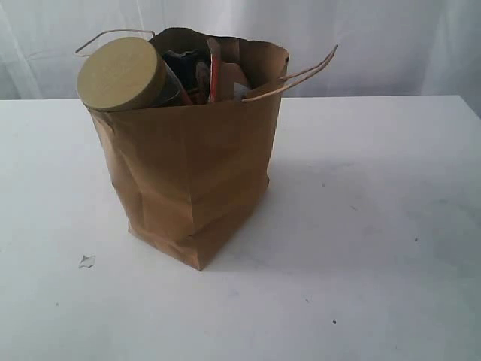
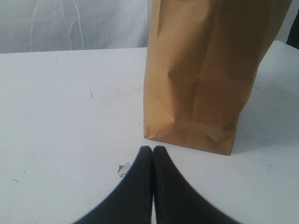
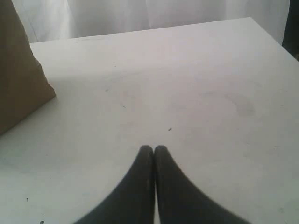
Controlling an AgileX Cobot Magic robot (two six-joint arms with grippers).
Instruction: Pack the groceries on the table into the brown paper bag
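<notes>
L claw (image 2: pixel 153 150) tips pressed together, holding nothing (brown paper bag (image 2: pixel 205 74) near), R claw (image 3: pixel 153 149) likewise, over table (image 3: pixel 196 93)

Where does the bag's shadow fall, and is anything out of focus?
Exterior view: the brown paper bag throws a soft shadow rightward over the table; no glare. Left wrist view: left end effector blurred, bag sharp. Right wrist view: right end effector blurred too.
</notes>
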